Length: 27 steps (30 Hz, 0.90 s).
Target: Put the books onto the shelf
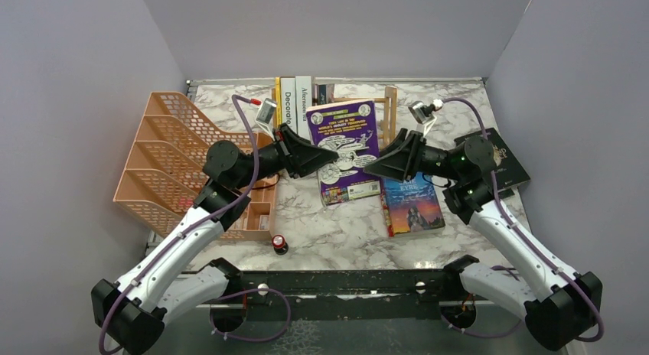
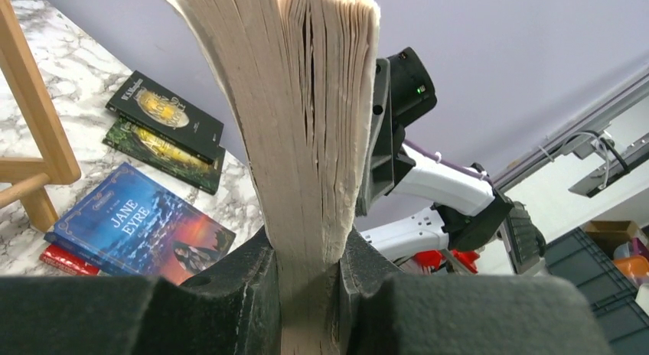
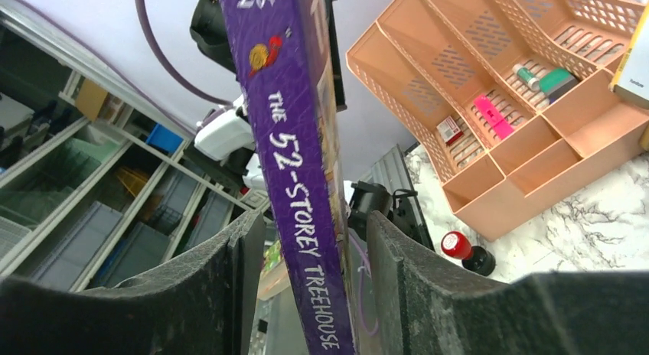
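Right end effector (image 3: 312,232), "52-Storey Treehouse" book (image 3: 295,141)

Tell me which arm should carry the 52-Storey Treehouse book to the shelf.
Right. The left gripper is clamped on the page edge of the 52-Storey Treehouse book, while the right gripper has its fingers closing on the spine.

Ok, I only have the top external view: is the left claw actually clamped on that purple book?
Observer: Yes. In the left wrist view, the left claw is shut on the page edge of the purple book.
Operator: And the right claw?
Observer: In the right wrist view, its fingers stand off the spine, with gaps showing beside it.
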Each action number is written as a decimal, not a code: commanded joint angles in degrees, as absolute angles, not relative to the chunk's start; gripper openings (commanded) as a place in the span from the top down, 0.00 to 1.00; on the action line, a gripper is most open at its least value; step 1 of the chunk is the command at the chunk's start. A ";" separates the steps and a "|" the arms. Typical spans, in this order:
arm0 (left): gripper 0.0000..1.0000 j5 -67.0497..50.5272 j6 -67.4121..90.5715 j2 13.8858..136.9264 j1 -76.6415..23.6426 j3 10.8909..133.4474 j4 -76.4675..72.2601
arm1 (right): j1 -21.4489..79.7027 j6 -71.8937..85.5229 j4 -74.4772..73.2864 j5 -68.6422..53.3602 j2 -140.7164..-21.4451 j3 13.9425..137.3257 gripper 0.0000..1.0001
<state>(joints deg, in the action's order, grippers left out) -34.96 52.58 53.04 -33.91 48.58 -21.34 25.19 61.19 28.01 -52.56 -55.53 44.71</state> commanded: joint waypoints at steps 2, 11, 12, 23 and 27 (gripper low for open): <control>1.00 -32.34 53.78 53.75 -33.93 51.05 -25.95 | 26.14 58.82 33.16 -54.06 -55.70 44.49 0.51; 0.09 -28.42 45.23 52.92 -33.93 49.75 -14.07 | 26.15 44.15 19.26 -43.03 -55.17 48.74 0.99; 0.06 -25.09 42.44 52.91 -33.93 50.96 -8.26 | 26.11 40.94 15.35 -39.96 -55.05 50.17 0.99; 0.01 1.83 24.80 51.62 -33.49 54.05 20.16 | 31.47 24.02 3.36 -3.56 -67.83 60.66 0.99; 0.01 4.21 23.42 50.54 -33.47 52.13 19.78 | 35.83 21.13 0.96 12.30 -75.18 66.10 0.99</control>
<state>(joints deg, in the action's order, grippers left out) -3.16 28.16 52.90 -33.69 52.71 17.12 32.25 27.00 1.85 -8.10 -71.02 60.10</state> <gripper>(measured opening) 0.987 0.280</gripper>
